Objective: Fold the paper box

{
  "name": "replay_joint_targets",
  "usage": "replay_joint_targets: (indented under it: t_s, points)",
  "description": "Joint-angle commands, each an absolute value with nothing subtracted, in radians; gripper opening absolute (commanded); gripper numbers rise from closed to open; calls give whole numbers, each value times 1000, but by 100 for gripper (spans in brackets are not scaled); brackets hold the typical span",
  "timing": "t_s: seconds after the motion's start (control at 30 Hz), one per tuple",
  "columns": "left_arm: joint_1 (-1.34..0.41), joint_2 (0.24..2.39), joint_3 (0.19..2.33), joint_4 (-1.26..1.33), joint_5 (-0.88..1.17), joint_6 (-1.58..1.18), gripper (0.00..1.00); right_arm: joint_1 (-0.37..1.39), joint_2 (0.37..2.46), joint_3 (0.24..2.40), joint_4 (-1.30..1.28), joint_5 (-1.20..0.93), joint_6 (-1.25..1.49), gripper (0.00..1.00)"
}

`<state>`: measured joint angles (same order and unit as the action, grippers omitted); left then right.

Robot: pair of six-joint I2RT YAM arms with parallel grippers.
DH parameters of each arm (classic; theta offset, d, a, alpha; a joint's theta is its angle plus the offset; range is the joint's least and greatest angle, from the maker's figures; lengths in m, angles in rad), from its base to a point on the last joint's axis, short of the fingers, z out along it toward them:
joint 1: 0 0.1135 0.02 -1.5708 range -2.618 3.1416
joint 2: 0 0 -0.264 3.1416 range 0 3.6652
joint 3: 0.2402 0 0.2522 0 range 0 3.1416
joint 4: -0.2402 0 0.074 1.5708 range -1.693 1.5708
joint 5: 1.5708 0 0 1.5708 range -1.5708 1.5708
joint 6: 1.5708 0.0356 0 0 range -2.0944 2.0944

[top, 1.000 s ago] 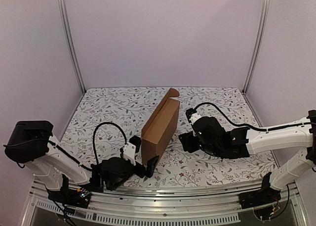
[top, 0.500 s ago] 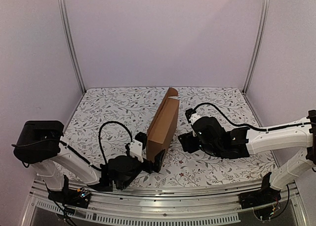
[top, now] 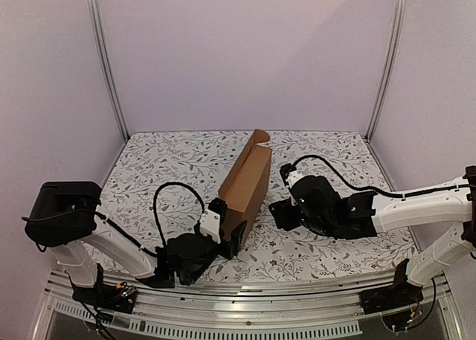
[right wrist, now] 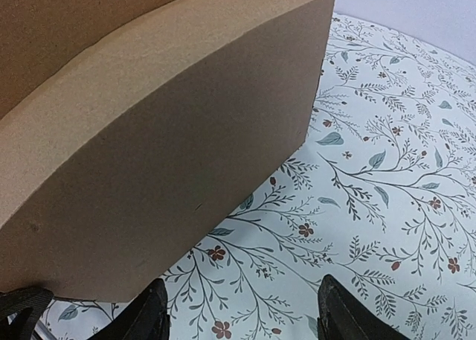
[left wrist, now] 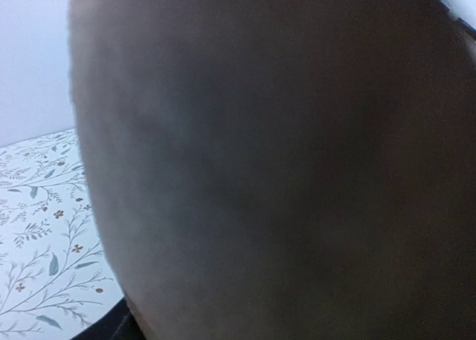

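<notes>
Left gripper sits at the near end of the paper box, one finger showing on each side of the cardboard; by that, it straddles the end panel, closing but not yet clenched. Its own camera cannot confirm this, being filled with blurred brown board. Right gripper hangs just beside the box's right face, not touching, with fingers spread wide and nothing between them. The box stands on its long edge near the middle of the flowered table, running from the near left toward the far wall, with a rounded flap sticking up at the far end. Over the last second the left arm has swung in toward the centre and moved the near end with it: the box first turned more edge-on, and now shows a little more of its left face again. The right arm has hardly moved. Judgement: the left arm is repositioning the box so the waiting right gripper can reach a flap; no flap looks closed yet.
</notes>
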<state>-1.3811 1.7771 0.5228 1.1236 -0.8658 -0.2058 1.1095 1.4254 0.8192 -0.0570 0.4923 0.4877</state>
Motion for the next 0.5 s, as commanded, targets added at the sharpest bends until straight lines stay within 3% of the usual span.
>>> replay_joint_targets:
  t_s: [0.0, 0.17, 0.33, 0.47]
  points:
    - [-1396, 1752, 499, 1125, -811, -169, 59, 1103, 1390, 807, -82, 501, 485, 66]
    - [-1389, 1665, 444, 1077, -708, -135, 40, 1103, 1343, 804, -112, 542, 442, 67]
    - [-1318, 1540, 400, 925, -431, -128, 20, 1094, 1257, 804, -151, 529, 364, 68]
    - [-1277, 1456, 396, 764, -272, -80, 15, 1095, 1154, 781, -179, 460, 268, 68]
